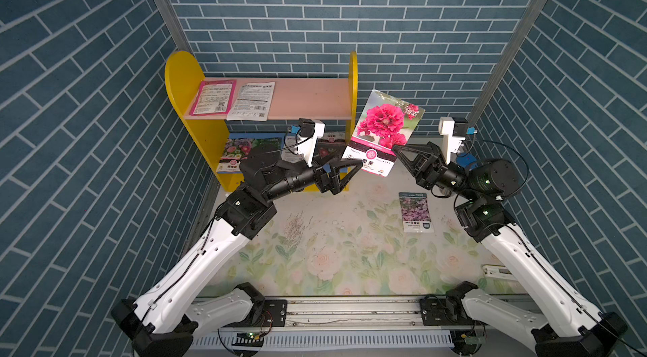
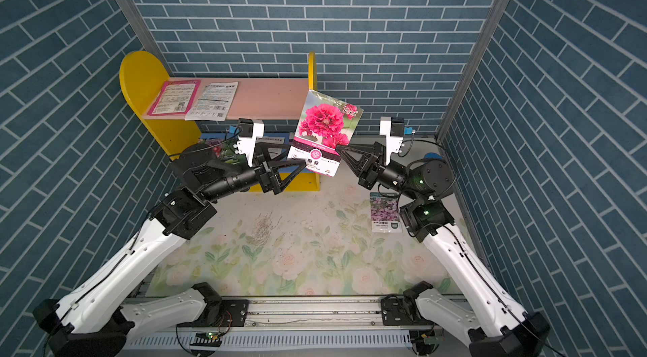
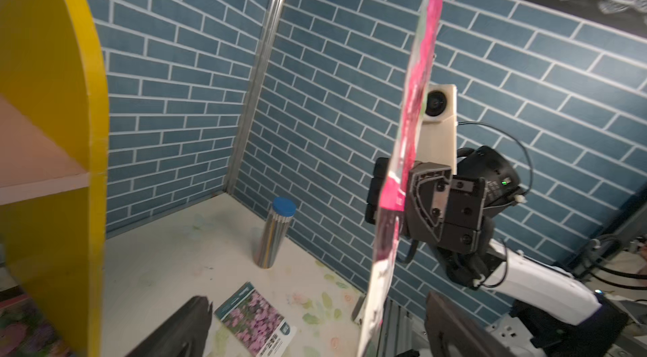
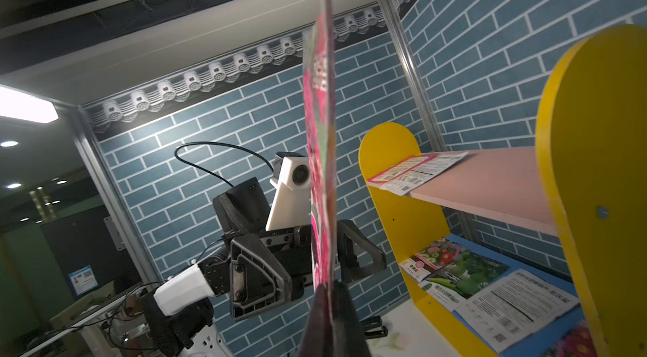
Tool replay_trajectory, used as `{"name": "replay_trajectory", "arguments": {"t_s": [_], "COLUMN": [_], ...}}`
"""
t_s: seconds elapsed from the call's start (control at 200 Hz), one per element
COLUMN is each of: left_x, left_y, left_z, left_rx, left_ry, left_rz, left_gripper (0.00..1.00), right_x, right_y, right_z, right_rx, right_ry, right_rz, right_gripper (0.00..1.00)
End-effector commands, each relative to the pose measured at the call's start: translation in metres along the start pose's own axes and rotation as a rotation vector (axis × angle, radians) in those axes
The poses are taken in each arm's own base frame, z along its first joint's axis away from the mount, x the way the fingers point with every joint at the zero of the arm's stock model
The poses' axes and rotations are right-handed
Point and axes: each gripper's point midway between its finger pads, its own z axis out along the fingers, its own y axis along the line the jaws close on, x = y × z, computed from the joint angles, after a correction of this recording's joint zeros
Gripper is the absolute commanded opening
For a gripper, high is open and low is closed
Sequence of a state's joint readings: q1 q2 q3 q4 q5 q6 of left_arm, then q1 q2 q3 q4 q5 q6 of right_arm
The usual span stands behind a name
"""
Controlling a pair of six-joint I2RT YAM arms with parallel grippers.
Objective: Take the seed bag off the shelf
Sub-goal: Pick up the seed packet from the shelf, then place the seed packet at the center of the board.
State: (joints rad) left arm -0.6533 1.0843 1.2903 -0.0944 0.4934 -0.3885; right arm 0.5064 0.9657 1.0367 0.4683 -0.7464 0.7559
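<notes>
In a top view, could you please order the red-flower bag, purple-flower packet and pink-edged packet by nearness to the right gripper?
1. red-flower bag, pinched in the right gripper.
2. purple-flower packet, on the table.
3. pink-edged packet, atop the shelf.

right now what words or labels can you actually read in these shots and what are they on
"HOLLYHOCK": on the pink band across the seed bag.
"蜀葵": on the white strip below that band, same bag.
Logo at the bag's top corner: too small to read.
Purple-flower packet on the table: print too small to read.
Pink packet and white packet on the shelf: fine print, unreadable.
</notes>
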Motion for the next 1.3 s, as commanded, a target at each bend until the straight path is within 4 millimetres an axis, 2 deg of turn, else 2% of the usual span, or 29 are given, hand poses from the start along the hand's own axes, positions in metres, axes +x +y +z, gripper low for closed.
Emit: {"name": "replay_trajectory", "arguments": {"t_s": [0.0,0.26,0.485,0.655,0.855,1.03,1.295], "left_x": [0.009,0.036,0.073,0.085,0.095,0.104,0.114], "left_y": [0.016,0.021,0.023,0.027,0.035,0.042,0.057], "left_z": [-0.02,-0.05,-0.058,-0.064,-0.073,-0.071,-0.066], "left_rx": [-0.149,-0.22,-0.196,-0.218,-0.27,-0.289,-0.336], "left_ry": [0.058,0.144,0.244,0.299,0.342,0.347,0.36], "left_rz": [0.073,0.111,0.098,0.098,0.096,0.084,0.078], "left_gripper": [1.0,1.0,1.0,1.0,1.0,1.0,1.0], "right_x": [0.033,0.11,0.171,0.218,0.251,0.281,0.302], "right_y": [-0.021,-0.056,-0.095,-0.131,-0.166,-0.191,-0.232], "right_z": [-0.021,-0.065,-0.089,-0.105,-0.118,-0.128,-0.145], "right_rx": [0.151,0.378,0.515,0.588,0.617,0.661,0.749], "right_ry": [0.094,0.328,0.488,0.576,0.62,0.699,0.771], "right_rz": [-0.019,0.102,0.211,0.326,0.435,0.485,0.521], "right_gripper": [0.0,0.0,0.0,0.0,0.0,0.0,0.0]}}
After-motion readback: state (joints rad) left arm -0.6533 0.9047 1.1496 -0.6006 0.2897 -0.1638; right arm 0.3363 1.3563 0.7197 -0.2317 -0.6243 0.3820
